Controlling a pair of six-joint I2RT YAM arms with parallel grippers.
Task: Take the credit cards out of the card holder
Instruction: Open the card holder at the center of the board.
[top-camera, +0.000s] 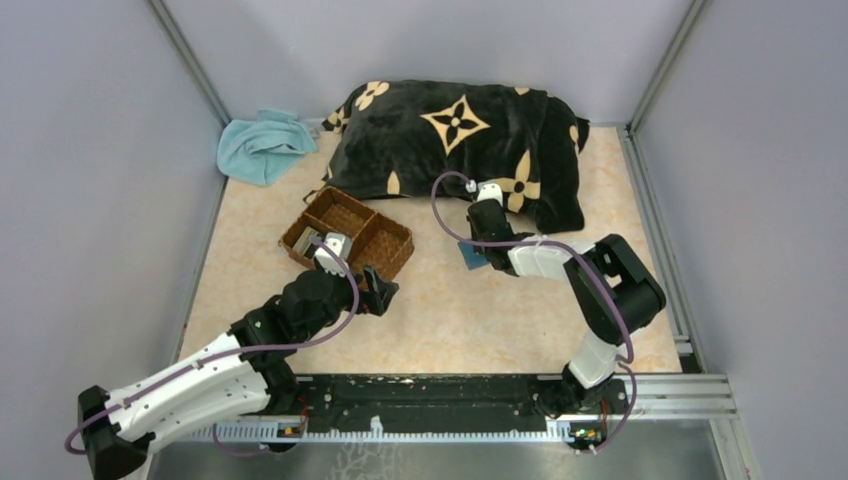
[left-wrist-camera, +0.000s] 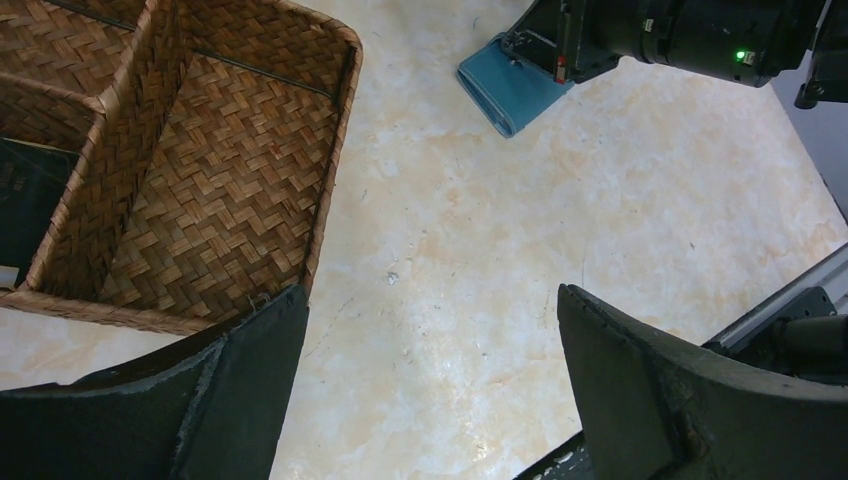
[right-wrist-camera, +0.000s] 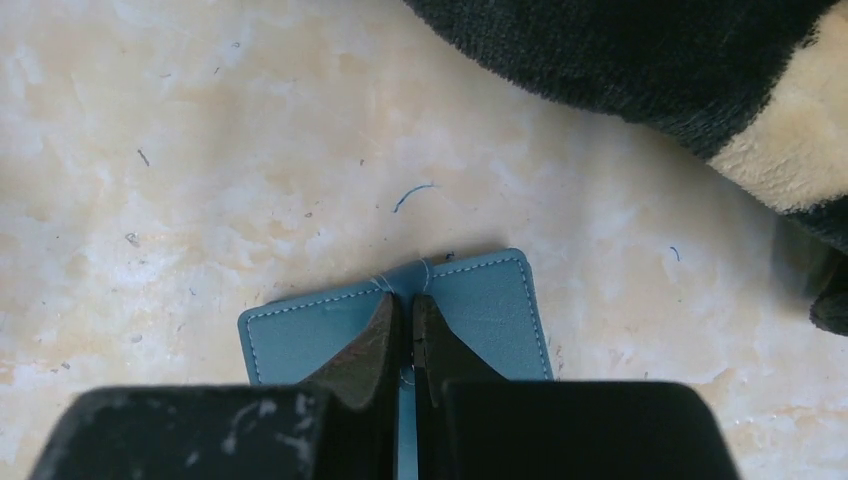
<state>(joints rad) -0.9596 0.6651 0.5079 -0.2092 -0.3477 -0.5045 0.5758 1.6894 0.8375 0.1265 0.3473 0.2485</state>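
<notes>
No words, numbers or brand names can be read. The black pillow (top-camera: 460, 165) at the far side bears only cream flower emblems (no letters), and the near rail's scale (top-camera: 420, 428) is too small to read.

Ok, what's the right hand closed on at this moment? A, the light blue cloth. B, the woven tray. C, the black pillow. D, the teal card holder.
D: the right wrist view shows the right hand pinched shut on a thin part of the teal card holder.
</notes>
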